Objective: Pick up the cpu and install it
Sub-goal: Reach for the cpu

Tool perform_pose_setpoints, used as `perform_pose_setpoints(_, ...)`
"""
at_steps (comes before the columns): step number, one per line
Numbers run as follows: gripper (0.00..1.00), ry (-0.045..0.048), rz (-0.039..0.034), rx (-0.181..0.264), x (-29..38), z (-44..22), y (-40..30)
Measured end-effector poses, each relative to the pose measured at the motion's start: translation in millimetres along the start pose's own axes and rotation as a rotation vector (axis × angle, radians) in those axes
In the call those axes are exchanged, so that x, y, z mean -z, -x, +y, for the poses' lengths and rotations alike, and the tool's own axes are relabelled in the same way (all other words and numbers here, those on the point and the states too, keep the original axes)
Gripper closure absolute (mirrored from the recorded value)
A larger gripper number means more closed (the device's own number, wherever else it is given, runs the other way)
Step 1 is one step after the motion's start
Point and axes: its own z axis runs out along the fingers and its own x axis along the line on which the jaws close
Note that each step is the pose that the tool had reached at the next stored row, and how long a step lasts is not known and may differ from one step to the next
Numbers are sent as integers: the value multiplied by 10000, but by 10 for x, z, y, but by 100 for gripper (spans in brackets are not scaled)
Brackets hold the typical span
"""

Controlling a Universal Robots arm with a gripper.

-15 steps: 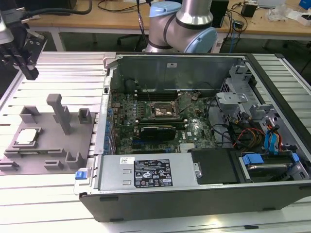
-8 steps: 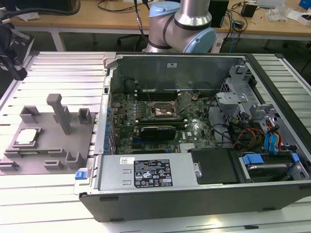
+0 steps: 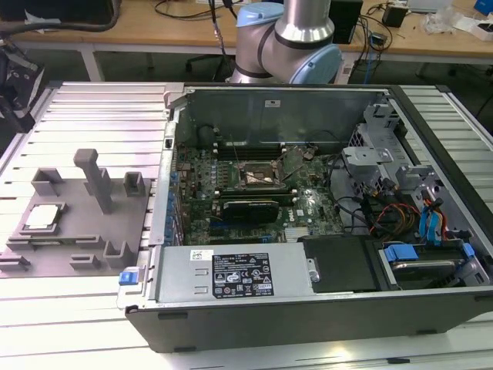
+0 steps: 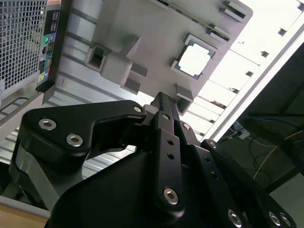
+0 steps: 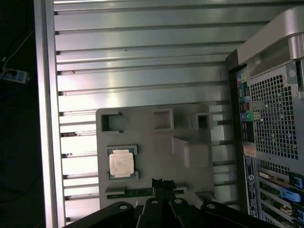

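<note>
the pincer (image 4: 162, 97) has its fingers pressed together at the tips and carries nothing. it hangs above the grey holder plate (image 5: 156, 137), near the plate's edge and clear of everything on it.

the cpu (image 5: 121, 163) lies flat on that plate with its silvery top up, seated in a shallow pocket with small stops at its sides. i judge the pocket keeps the chip square and in a known spot, so its edges can be gripped cleanly. in the exterior view the cpu (image 3: 42, 217) sits at the exterior view's left, well apart from the computer case (image 3: 308, 297).

the case lies on its side with the cover off, so the board faces up and the socket (image 3: 258, 176) can be reached from above. both rest on the ribbed metal table (image 3: 100, 100). the pick-up has not yet begun.
</note>
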Motion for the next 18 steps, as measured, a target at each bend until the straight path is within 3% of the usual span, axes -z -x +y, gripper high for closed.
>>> perform_pose_setpoints(9, 89, 0, 1, 0, -253, -17, -87)
perform_pose_setpoints(15, 89, 1, -1, 0, -377, -31, -203)
perform_pose_setpoints(18, 89, 0, 0, 0, -472, -41, -269)
